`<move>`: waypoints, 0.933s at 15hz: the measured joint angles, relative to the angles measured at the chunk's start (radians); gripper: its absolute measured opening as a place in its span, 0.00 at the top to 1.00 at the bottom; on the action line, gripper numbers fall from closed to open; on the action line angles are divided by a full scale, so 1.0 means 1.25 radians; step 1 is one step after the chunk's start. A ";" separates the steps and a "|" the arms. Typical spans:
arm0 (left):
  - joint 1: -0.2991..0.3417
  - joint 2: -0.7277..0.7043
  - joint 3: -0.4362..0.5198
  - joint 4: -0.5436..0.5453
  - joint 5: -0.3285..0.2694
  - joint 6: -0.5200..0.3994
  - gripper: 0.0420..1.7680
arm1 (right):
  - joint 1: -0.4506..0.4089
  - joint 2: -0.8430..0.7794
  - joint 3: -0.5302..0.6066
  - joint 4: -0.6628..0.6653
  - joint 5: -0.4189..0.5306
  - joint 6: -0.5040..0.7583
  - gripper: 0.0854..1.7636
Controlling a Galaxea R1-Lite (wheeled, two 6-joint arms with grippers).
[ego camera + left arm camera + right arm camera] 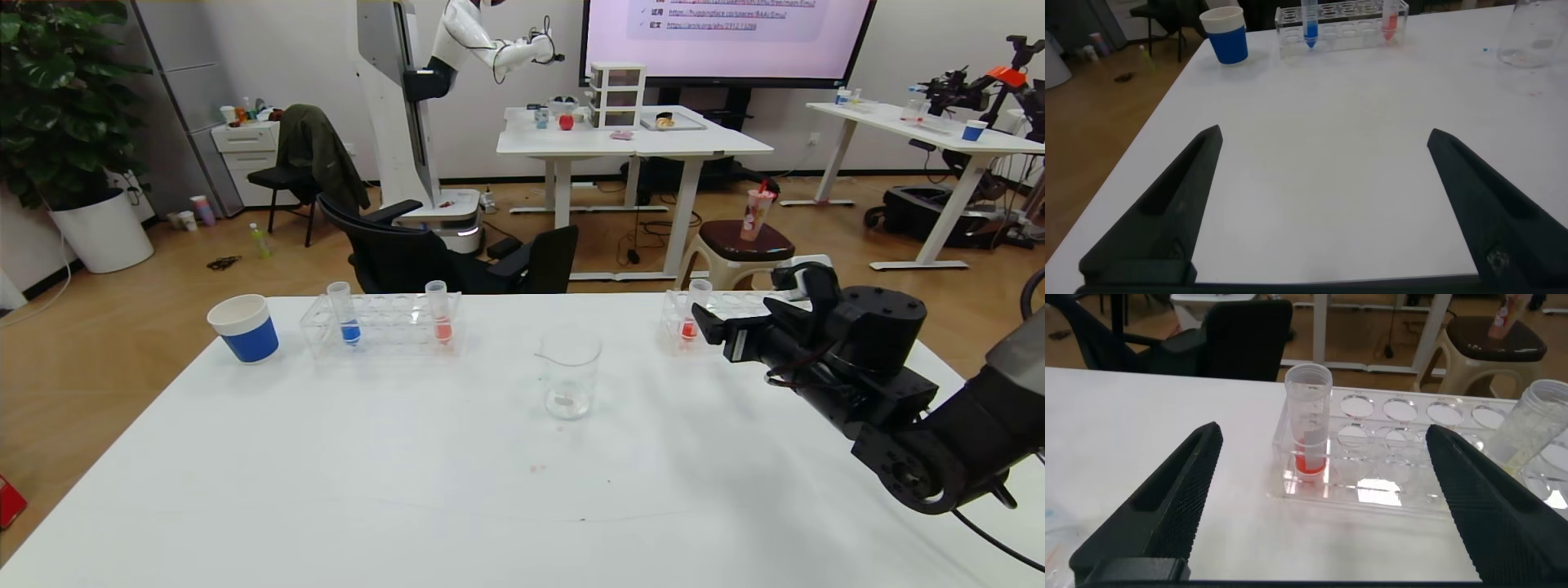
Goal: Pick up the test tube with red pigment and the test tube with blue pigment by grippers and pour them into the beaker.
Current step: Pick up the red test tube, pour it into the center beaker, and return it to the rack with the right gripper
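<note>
The table (326, 457) is plain white; the beaker (569, 382) is clear glass; the test tube with blue pigment (344, 314) holds bright blue; the test tube with red pigment (692, 313) shows deep red; a neighbouring tube (439, 311) paler coral-orange; the paper cup (243, 327) white, blue-banded; the right gripper (707, 326) matte black.

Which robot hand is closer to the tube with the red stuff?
The right hand. It is open and faces the test tube with red pigment, which stands in its rack just ahead of the fingers. The left hand is open too, low over the table far from that tube.
</note>
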 joint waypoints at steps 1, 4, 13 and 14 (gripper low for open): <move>0.000 0.000 0.000 0.000 0.000 0.000 0.01 | 0.003 0.017 -0.015 -0.011 -0.002 0.000 0.02; 0.000 0.000 0.000 0.000 0.000 0.000 0.01 | 0.004 0.074 -0.078 -0.017 -0.005 0.000 0.02; 0.000 0.000 0.000 0.000 0.000 0.000 0.01 | -0.014 0.199 -0.252 -0.013 -0.003 -0.004 0.02; 0.000 0.000 0.000 0.000 0.000 0.000 0.01 | -0.011 0.202 -0.254 -0.013 -0.004 -0.004 0.02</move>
